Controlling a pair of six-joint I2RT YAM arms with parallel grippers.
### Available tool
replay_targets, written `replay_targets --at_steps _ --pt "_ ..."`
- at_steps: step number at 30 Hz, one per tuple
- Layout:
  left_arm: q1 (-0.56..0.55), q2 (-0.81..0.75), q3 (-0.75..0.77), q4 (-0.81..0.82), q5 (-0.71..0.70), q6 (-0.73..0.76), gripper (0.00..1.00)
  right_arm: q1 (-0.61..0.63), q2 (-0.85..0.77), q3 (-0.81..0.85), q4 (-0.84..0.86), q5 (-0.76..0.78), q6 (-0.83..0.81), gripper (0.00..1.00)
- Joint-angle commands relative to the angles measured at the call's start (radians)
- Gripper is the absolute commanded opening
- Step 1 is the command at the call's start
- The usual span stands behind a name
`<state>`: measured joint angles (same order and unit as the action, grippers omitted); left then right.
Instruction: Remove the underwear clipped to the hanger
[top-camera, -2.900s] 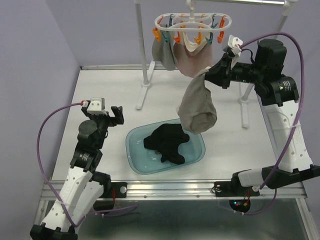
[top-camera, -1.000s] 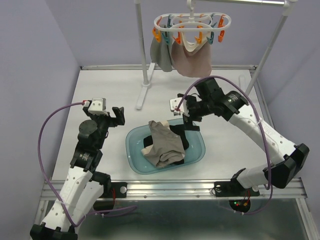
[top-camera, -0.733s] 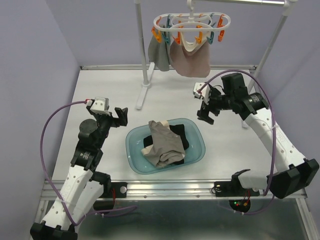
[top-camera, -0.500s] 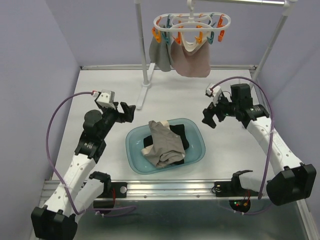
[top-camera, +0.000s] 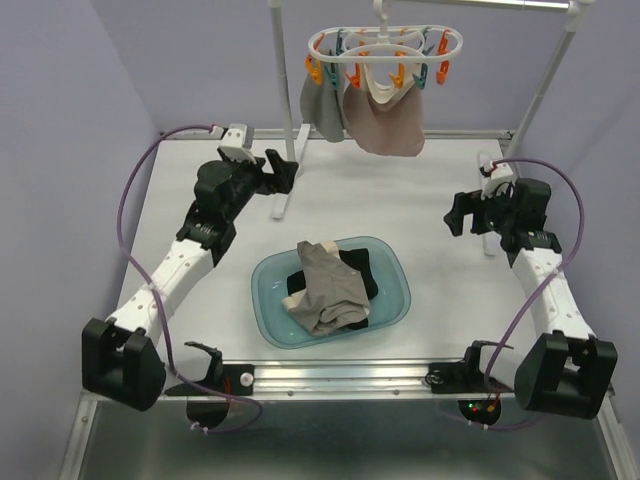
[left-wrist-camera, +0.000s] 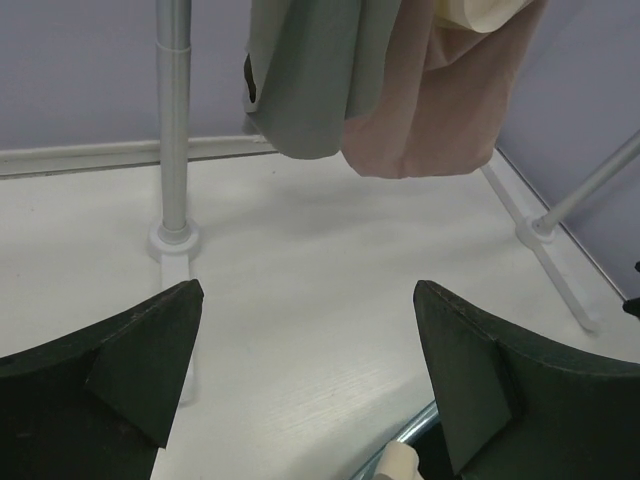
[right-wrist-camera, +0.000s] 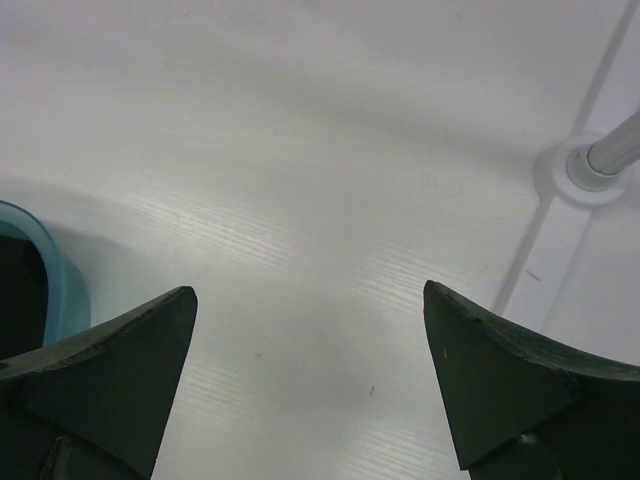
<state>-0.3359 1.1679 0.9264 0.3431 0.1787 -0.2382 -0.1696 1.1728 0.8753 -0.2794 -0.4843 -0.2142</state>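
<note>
Left tool (left-wrist-camera: 305, 292) gapes wide and empty, near but apart from grey underwear (left-wrist-camera: 310, 70) on the hanger (top-camera: 457, 42).

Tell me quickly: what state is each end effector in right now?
Left end effector: open, holding nothing.
Right end effector: open, holding nothing.

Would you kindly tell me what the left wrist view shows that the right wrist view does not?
Only the left wrist view shows the grey underwear and pale pink underwear hanging, past the open left gripper. Only the right wrist view clearly shows the teal basin, just its rim, beside the open right gripper. Both show the white table and a rack pole's foot.
</note>
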Motion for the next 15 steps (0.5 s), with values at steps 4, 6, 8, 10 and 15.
replay_targets --at_steps 4,6,8,10,15 --pt "-0.037 0.251 0.239 0.157 -0.094 0.025 0.99 0.007 -0.159 -0.059 0.086 0.043 -0.010 1.00" --pt "-0.037 0.315 0.296 0.180 -0.093 0.030 0.98 0.007 -0.151 -0.056 0.086 0.030 0.001 1.00" --pt "-0.038 0.415 0.389 0.201 -0.070 0.034 0.95 0.007 -0.148 -0.056 0.085 0.013 0.007 1.00" --pt "-0.040 0.508 0.474 0.215 -0.061 0.020 0.94 0.007 -0.156 -0.055 0.086 0.009 0.010 1.00" --pt "-0.040 0.633 0.540 0.357 -0.051 0.031 0.93 0.005 -0.163 -0.056 0.086 0.001 0.010 1.00"
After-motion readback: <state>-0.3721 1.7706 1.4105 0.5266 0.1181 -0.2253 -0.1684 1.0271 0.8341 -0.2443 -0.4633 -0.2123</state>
